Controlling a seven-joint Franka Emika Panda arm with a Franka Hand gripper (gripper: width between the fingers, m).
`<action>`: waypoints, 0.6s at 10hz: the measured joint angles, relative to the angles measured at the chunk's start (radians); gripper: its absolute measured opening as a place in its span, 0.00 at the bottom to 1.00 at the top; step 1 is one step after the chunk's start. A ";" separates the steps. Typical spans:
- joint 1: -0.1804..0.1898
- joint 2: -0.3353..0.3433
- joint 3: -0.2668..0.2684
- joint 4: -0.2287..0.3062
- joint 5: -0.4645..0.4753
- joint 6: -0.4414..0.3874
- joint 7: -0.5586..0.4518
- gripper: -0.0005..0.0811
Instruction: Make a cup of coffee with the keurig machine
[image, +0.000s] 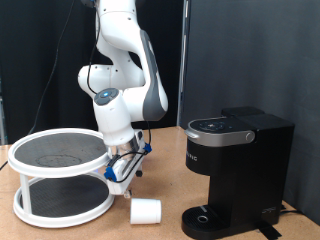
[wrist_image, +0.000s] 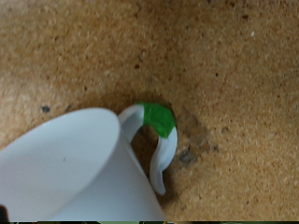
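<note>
The white cup (image: 146, 210) lies on its side on the wooden table, between the round rack and the keurig machine (image: 238, 170). The machine is black and boxy, its lid is down, and it stands at the exterior view's right. My gripper (image: 122, 176) hangs just above and to the exterior view's left of the cup, close to the rack's edge, with nothing seen between its fingers. In the wrist view the cup (wrist_image: 75, 173) fills the lower part, with a white handle (wrist_image: 161, 163) that carries a green patch (wrist_image: 157, 119). No fingers show there.
A white two-tier round rack (image: 62, 152) with a dark mesh top stands at the exterior view's left, touching close to my gripper. A black curtain (image: 250, 50) hangs behind. Bare wooden table (image: 160, 180) lies between rack and machine.
</note>
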 joint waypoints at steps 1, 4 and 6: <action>0.000 0.013 -0.002 0.004 -0.009 0.002 0.006 0.91; 0.000 0.037 -0.004 0.013 -0.010 0.008 0.006 0.91; 0.000 0.040 -0.006 0.016 -0.010 0.008 0.006 0.91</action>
